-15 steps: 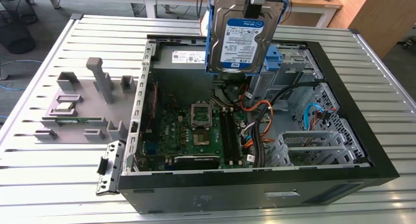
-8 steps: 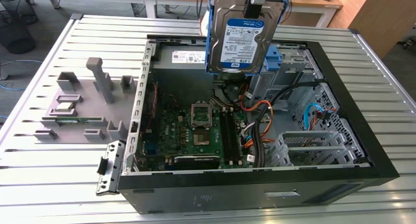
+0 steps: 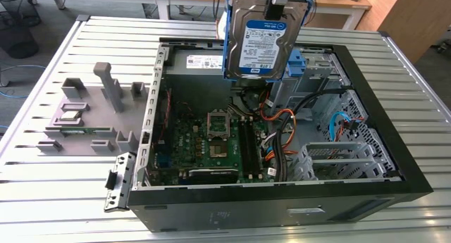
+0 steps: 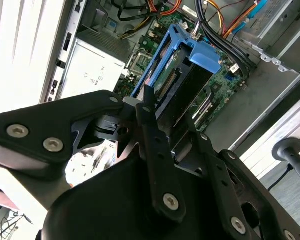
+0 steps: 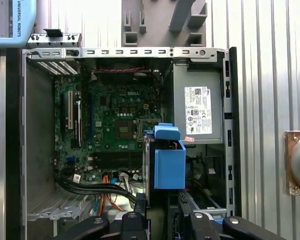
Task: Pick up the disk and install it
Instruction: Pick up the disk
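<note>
One disk (image 3: 264,45), clipped in a blue bracket, hangs above the open computer case (image 3: 246,214) in the exterior view. Its label faces the camera, and the gripper (image 3: 280,10) is clenched on it from above. The case lies on a slatted metal table (image 3: 56,201), with a grey holder (image 3: 84,116) beside it on the exterior view's left.

In the second wrist view, black fingers (image 4: 149,117) pinch the disk edge-on over the green circuit board (image 4: 221,84).

In the first wrist view, the disk hangs over the inside of the case, between the circuit board and the grey power supply (image 5: 197,107).
</note>
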Robot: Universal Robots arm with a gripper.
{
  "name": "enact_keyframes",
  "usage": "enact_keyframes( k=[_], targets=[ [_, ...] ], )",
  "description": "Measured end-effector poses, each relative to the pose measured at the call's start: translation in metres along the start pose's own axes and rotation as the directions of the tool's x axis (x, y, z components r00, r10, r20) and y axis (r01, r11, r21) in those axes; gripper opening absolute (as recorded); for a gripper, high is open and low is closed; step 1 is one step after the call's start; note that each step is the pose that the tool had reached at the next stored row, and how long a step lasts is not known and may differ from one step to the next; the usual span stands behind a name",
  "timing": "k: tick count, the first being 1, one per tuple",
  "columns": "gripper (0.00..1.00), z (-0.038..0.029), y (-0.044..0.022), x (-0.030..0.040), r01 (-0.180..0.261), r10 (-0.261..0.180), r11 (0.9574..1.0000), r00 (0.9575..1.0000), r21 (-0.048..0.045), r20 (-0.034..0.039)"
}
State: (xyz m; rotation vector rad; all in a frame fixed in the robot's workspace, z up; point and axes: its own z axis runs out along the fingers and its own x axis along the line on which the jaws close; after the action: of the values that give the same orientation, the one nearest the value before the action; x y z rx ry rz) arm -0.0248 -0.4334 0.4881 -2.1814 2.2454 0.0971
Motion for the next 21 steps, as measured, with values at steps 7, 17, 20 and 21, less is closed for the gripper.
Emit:
enact_keyframes(
  k=[7,17,20,21],
  targets=[
    [0.35,-0.0002,-0.0060,-0.0001,0.000,0.000,1.0000,1.0000,0.0000,-0.0001],
    [0.35,-0.0010,-0.0088,0.0133,0.000,0.000,1.0000,1.0000,0.0000,-0.0001],
    [0.35,-0.0013,-0.0094,0.0187,0.000,0.000,1.0000,1.0000,0.0000,-0.0001],
    [0.35,-0.0014,-0.0095,0.0204,0.000,0.000,1.0000,1.0000,0.0000,-0.0001]
  ],
)
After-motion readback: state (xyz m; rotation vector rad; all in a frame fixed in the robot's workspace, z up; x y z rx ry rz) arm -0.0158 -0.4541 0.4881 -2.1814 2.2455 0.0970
